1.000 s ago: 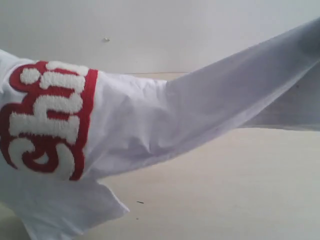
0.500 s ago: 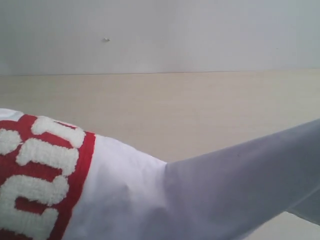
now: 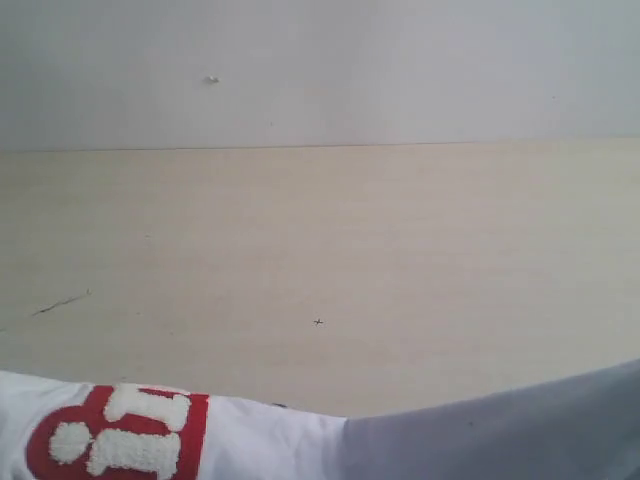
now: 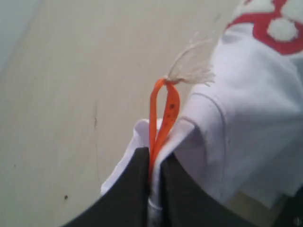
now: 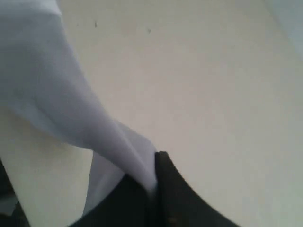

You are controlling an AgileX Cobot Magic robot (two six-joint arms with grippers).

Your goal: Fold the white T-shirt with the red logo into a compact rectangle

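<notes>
The wrinkly white cotton T-shirt [image 3: 450, 450] fills the bottom edge of the outside view, with its fuzzy red logo [image 3: 120, 440] at the lower left. The left gripper [image 4: 154, 158] pinches it by the orange tag [image 4: 161, 113]. The right gripper [image 5: 152, 182] pinches an edge. I think they are spreading it out. Next, it needs laying flat.

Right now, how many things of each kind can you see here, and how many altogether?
white T-shirt: 1
red logo: 1
orange neck tag: 1
tools pinching the shirt: 2, the left tool and the right tool
table: 1
Total: 6
</notes>
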